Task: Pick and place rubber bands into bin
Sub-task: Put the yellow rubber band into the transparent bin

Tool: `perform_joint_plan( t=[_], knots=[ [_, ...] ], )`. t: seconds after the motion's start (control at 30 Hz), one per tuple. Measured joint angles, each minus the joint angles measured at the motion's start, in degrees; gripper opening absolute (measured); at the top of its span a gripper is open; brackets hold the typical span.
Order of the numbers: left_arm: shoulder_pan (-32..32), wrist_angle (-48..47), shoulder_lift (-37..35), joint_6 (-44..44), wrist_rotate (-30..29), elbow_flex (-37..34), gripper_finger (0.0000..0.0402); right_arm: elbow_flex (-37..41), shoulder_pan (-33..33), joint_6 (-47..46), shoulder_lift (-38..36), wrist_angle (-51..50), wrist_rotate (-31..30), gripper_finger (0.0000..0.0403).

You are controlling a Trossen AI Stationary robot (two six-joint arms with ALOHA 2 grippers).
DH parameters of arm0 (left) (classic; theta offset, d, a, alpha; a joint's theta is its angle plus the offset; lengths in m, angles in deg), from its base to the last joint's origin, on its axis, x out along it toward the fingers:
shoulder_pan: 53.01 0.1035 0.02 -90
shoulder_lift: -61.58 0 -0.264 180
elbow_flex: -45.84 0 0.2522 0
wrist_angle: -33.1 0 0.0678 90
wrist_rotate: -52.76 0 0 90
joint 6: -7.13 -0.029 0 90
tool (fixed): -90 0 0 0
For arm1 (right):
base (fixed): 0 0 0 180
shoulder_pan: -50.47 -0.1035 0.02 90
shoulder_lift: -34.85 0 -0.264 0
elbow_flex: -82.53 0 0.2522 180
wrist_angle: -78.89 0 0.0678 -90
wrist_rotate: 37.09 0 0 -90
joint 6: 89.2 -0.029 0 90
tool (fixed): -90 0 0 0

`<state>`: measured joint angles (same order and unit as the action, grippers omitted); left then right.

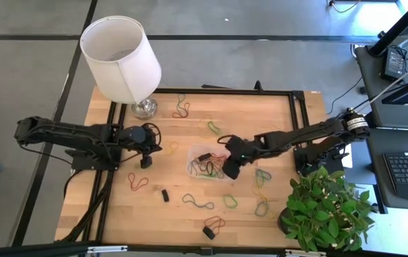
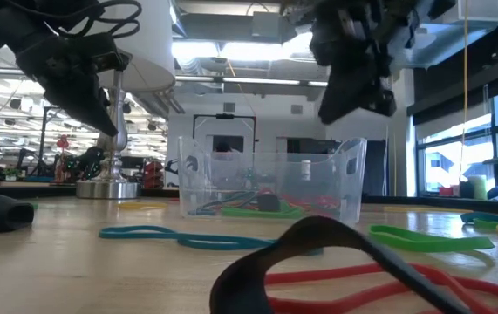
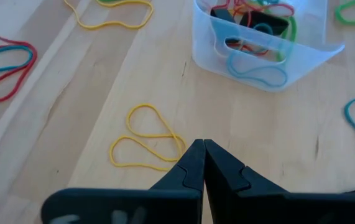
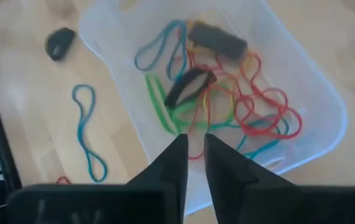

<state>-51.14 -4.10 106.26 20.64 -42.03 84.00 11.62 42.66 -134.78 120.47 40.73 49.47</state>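
Observation:
The clear bin [image 1: 191, 153] stands on the wooden table near its middle and holds several rubber bands [image 4: 227, 99] in red, green, blue, yellow and black. My right gripper [image 4: 196, 140] hangs over the bin's right part [image 1: 229, 170], pointing steeply down. Its fingers stand a narrow gap apart with nothing between them. My left gripper [image 1: 146, 163] hangs shut to the left of the bin, above the table. A yellow band [image 3: 146, 140] lies flat on the wood just ahead of its tips [image 3: 203, 146]. More bands lie loose around the bin [image 1: 198, 202].
A lamp with a white shade [image 1: 121, 53] stands at the far left on a metal foot [image 1: 144, 107]. A potted plant [image 1: 329, 207] fills the near right corner. Loose bands [image 1: 138, 180] and black bands [image 1: 209, 230] dot the near half. A black frame [image 1: 225, 91] edges the table.

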Motion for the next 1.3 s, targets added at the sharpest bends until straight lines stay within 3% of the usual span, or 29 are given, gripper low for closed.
perform_joint_plan(
  t=[0.27,0.67,0.9,1.07,1.3],
  knots=[
    [-0.02,-4.21,4.77,-0.23,-0.38,8.2,0.0002,4.15,-3.26,9.42,-12.46,-0.87,-1.05,0.0005],
    [-1.44,-5.12,25.96,0.92,-3.72,19.2,0.0014,27.96,-6.42,0.46,-36.5,9.31,-3.04,0.0003],
    [1.22,-5.51,35.43,9.17,-4.77,20.7,0.0092,33.58,-6.38,1.44,-42.49,13.1,-3.02,0.0011],
    [3.71,-7.51,41.52,21.95,-4.77,20.67,0.0167,34.18,-6.38,4.0,-43.47,13.29,-1.59,0.0005],
    [5.02,-6.95,47.97,31.49,-5.06,20.87,0.0251,34.14,-6.67,5.66,-43.88,12.48,0.11,0.0009]
  ],
)
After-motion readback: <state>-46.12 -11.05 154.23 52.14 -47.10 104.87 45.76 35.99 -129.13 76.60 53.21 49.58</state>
